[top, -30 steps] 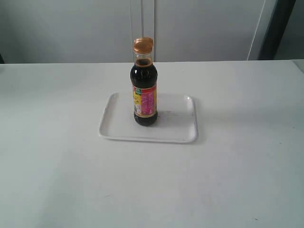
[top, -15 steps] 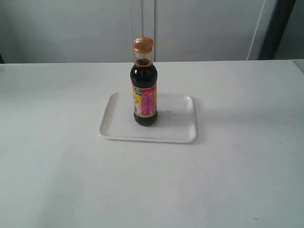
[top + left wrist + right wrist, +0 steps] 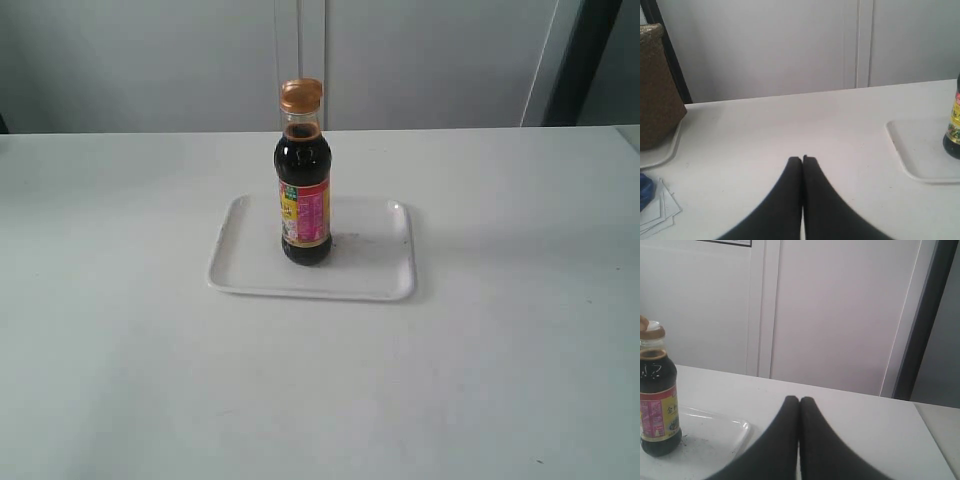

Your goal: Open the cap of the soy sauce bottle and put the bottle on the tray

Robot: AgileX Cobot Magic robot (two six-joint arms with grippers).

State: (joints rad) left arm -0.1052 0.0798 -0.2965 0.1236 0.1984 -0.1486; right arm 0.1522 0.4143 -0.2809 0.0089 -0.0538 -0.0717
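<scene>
White tray [image 3: 375, 272] mid-worktop holds upright soy sauce bottle [image 3: 303, 200]; cap [image 3: 301, 95] looks flipped open; left gripper [image 3: 802, 159], right gripper [image 3: 799, 399] clenched, empty; task seems done

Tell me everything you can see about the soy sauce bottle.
The soy sauce bottle is small and clear, filled with dark liquid almost to its narrow neck. It has rounded shoulders and a pink-red and yellow label with a green patch. A golden-orange cap sits at its top; in the right wrist view something white shows there. It stands upright on the white tray, left of the middle. Nothing else touches it.
</scene>
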